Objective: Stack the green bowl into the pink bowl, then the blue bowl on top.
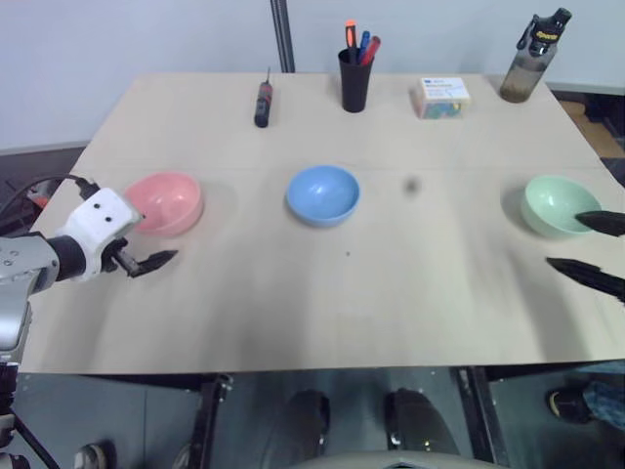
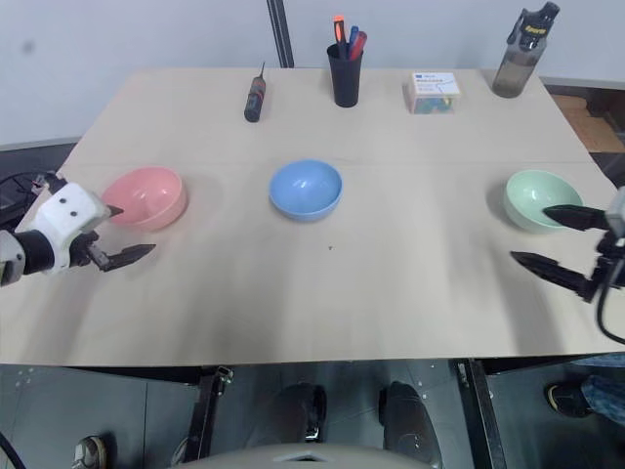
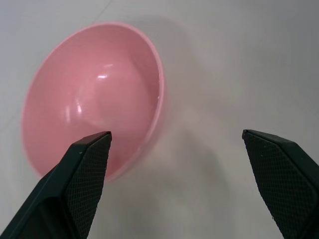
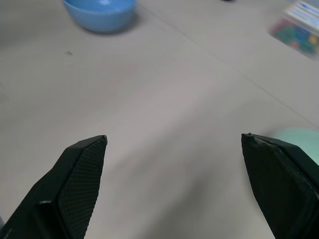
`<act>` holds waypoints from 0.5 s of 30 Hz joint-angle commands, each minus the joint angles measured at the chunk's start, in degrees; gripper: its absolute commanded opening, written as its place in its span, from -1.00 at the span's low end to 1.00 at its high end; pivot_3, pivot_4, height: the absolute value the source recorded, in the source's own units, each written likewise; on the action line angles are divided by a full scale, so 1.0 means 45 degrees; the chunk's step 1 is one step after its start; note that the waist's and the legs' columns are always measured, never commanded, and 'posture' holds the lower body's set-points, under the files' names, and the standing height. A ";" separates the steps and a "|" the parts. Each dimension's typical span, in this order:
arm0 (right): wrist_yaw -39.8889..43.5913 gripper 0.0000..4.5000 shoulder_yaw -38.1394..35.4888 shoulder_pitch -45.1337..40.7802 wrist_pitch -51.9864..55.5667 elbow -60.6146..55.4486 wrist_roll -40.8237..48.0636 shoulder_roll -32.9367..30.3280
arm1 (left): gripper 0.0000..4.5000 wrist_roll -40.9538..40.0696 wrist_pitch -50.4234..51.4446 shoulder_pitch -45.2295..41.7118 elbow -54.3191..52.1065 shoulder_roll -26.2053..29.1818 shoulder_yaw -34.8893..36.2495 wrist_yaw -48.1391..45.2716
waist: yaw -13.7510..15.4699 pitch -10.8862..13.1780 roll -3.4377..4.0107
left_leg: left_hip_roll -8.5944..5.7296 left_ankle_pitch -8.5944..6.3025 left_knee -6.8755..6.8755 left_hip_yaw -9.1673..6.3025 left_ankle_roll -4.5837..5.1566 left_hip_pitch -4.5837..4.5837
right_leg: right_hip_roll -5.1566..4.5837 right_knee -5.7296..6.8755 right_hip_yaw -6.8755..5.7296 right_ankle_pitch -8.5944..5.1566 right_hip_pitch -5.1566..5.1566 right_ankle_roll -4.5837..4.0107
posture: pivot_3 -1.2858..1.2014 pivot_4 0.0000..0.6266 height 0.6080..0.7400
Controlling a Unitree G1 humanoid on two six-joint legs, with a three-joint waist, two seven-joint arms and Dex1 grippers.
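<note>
Three small round plastic bowls stand apart in one row across the pale wooden table [image 1: 293,293]: the salmon-pink bowl [image 1: 164,202] at the robot's left, the light sky-blue bowl [image 1: 323,193] in the middle, the pale mint-green bowl [image 1: 558,204] at the far right. All are upright and empty, nothing is stacked yet, so I judge the task is at its very start. The right gripper [image 2: 553,240] has its two black fingers wide apart and holds nothing; its upper finger tip lies over the near rim of the green bowl in the head views, the lower finger is on the near side of the bowl, apart from it. The left gripper [image 1: 140,249] is spread open too, empty, just beside the pink bowl on its near side; whether one finger touches the rim I cannot tell. Key relation for the 1st move: the green bowl lies just ahead of the right gripper and slightly to its outer side, and well apart from the left one, so the right arm is clearly nearer. A round bowl has no long axis, so prob. any rim point will serve. The carry then goes leftwards across the table, past the blue bowl, to the pink one.
</note>
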 commanded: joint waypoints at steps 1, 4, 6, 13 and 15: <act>-0.0798 1.00 0.1955 -0.1284 -0.0178 -0.1433 0.0407 0.0673 | 0.98 0.0911 0.0571 -0.0204 -0.0840 0.0098 -0.0410 0.0956 | -0.0017 0.0002 0.0001 | -0.0001 0.0000 0.0000 0.0002 0.0000 -0.0002 | 0.0000 0.0003 0.0003 0.0000 -0.0005 0.0000 | 0.03 -0.52 1.00; -0.1145 1.00 0.3649 -0.2639 -0.0165 -0.1876 0.0517 0.1450 | 0.98 0.1603 0.0915 -0.0343 -0.1193 -0.0127 -0.1093 0.1602 | 0.0000 0.0004 0.0003 | -0.0004 0.0000 0.0006 0.0001 0.0000 -0.0021 | 0.0004 0.0007 0.0001 0.0000 -0.0022 0.0000 | 0.03 -0.52 1.00; -0.1185 1.00 0.4757 -0.3585 -0.0328 -0.1844 0.0441 0.2031 | 0.98 0.2004 0.0926 -0.0614 -0.1147 -0.0351 -0.1586 0.1957 | 0.0007 0.0003 0.0001 | -0.0008 0.0001 0.0009 -0.0001 0.0000 -0.0034 | 0.0003 0.0006 0.0000 0.0000 -0.0033 0.0001 | 0.03 -0.52 1.00; -0.1558 1.00 0.7179 -0.5918 -0.0564 -0.1411 0.0014 0.3939 | 0.98 0.2928 0.0316 -0.1702 -0.0344 -0.0826 -0.2642 0.2502 | 0.0037 0.0005 -0.0004 | -0.0017 0.0003 0.0018 -0.0011 -0.0004 -0.0072 | 0.0007 0.0014 -0.0010 0.0001 -0.0067 0.0000 | 0.03 -0.52 1.00; -0.1596 1.00 0.7276 -0.6038 -0.0610 -0.1317 -0.0070 0.4032 | 0.88 0.3115 0.0041 -0.2050 0.0027 -0.0917 -0.2825 0.2605 | 0.0054 0.0005 -0.0005 | -0.0024 0.0004 0.0019 -0.0012 -0.0006 -0.0081 | 0.0002 0.0009 -0.0010 0.0000 -0.0071 0.0001 | 0.03 -0.52 1.00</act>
